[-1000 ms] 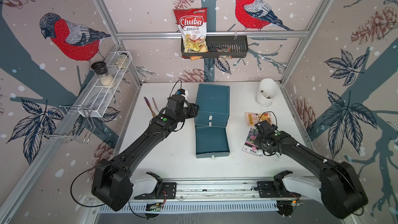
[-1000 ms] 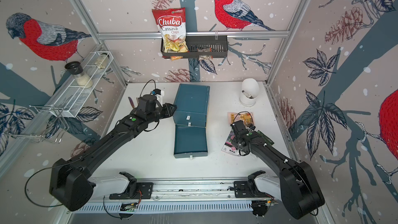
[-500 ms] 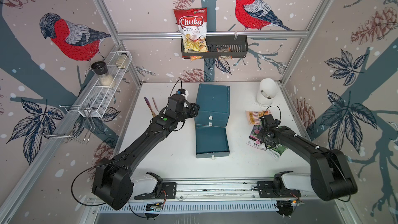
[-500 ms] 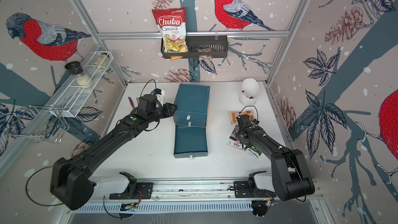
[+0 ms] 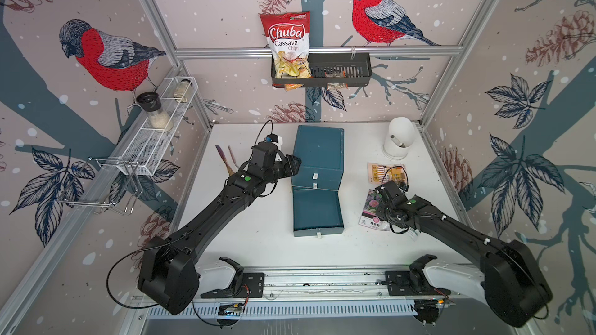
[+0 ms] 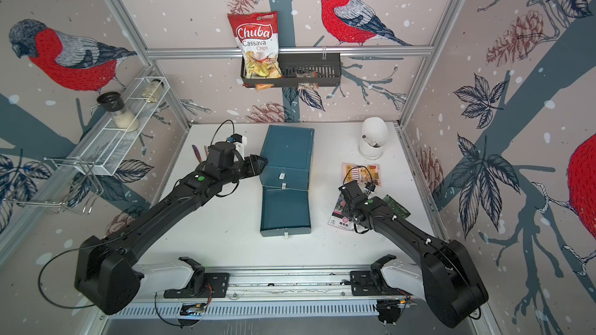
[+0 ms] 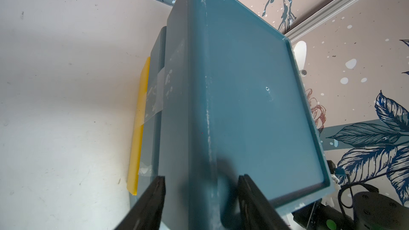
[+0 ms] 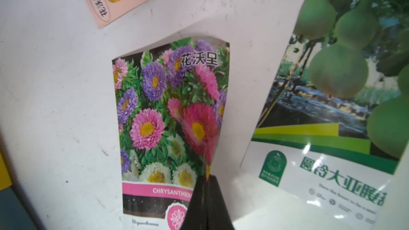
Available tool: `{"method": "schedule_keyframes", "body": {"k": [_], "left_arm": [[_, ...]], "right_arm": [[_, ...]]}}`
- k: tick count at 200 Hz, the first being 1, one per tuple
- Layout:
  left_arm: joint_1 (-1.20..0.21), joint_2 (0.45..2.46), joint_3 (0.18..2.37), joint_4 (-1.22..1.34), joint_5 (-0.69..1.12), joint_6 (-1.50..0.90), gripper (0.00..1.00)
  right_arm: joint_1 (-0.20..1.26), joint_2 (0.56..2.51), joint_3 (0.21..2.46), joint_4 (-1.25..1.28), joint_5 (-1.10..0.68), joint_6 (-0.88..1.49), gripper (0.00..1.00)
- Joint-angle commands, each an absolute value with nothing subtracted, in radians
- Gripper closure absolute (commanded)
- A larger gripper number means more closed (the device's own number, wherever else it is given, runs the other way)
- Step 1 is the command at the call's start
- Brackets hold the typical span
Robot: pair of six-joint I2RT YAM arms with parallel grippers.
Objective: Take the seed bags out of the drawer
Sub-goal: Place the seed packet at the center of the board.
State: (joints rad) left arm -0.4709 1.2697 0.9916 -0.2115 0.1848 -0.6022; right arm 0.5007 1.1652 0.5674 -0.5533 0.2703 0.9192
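White tabletop (image 5: pixel 258 240) in a bird-print enclosure, arm rail (image 5: pixel 322 280) along my near edge.

Right fingers (image 8: pixel 207 204) are clamped together on one long edge of the chrysanthemum seed packet (image 8: pixel 163 118), and the sheet bows up from the pinch. That packet is right of the drawer (image 5: pixel 317 211) and clear of it.

Gourd seed packet (image 8: pixel 332 107) lies flat just beside it, on the side away from the drawer. It is partly under the right arm (image 6: pixel 403 230) in both top views.

The drawer stands pulled out toward me from the teal drawer cabinet (image 5: pixel 319 153).

Striped orange seed packet (image 5: pixel 385 172) lies flat further back, apart from the other two and near a white domed holder (image 5: pixel 398 138). All three packets are out on the tabletop.

Left fingers (image 5: pixel 292 167) stand parted astride the cabinet's left top edge, one over the top and one down the side. I can't tell if either touches, and I see no grip. A yellow sheet (image 7: pixel 139 129) shows under that side of the cabinet.

On the back wall, a black wall basket (image 5: pixel 351 69) carries a Chuba cassava chips bag (image 5: pixel 288 46).
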Motion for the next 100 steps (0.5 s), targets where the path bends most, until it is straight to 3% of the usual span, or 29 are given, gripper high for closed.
{"method": "schedule_keyframes", "body": {"k": [1, 9, 28, 46, 80, 100], "left_arm": [[-0.47, 1.264, 0.985, -0.324, 0.216, -0.593, 0.42], [-0.469, 1.261, 0.986, -0.324, 0.219, -0.595, 0.41], [-0.468, 1.254, 0.987, -0.322, 0.222, -0.598, 0.39], [-0.459, 1.254, 0.991, -0.321, 0.233, -0.601, 0.37], [-0.438, 1.264, 1.013, -0.32, 0.245, -0.599, 0.36], [-0.424, 1.275, 1.036, -0.327, 0.257, -0.593, 0.36]], "right_arm": [[0.476, 1.195, 0.571, -0.532, 0.253, 0.92, 1.0], [0.463, 1.217, 0.58, -0.529, 0.256, 0.908, 0.97], [0.457, 1.239, 0.604, -0.535, 0.273, 0.901, 0.65], [0.501, 1.22, 0.64, -0.576, 0.309, 0.919, 0.45], [0.653, 1.176, 0.734, -0.718, 0.422, 0.997, 0.4], [0.821, 1.139, 0.8, -0.797, 0.492, 1.073, 0.37]]}}
